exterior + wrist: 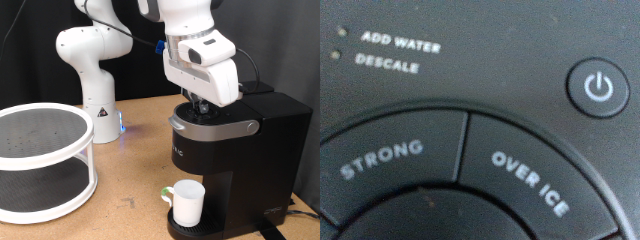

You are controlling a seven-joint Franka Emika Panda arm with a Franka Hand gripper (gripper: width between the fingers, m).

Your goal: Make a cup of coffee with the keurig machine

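The hand [203, 103] sits low over the top of the keurig machine [235, 150], its fingers right at the lid's control panel; whether they are spread or closed cannot be told. The wrist view is filled by that panel: the power button [599, 88], the STRONG button [382, 160] and the OVER ICE button [530, 183]. The cup [187, 202] stands on the machine's drip tray, directly below the hand and well apart from it. A white two-tier rack [40, 160] rests on the counter [130, 185] at the exterior view's left.
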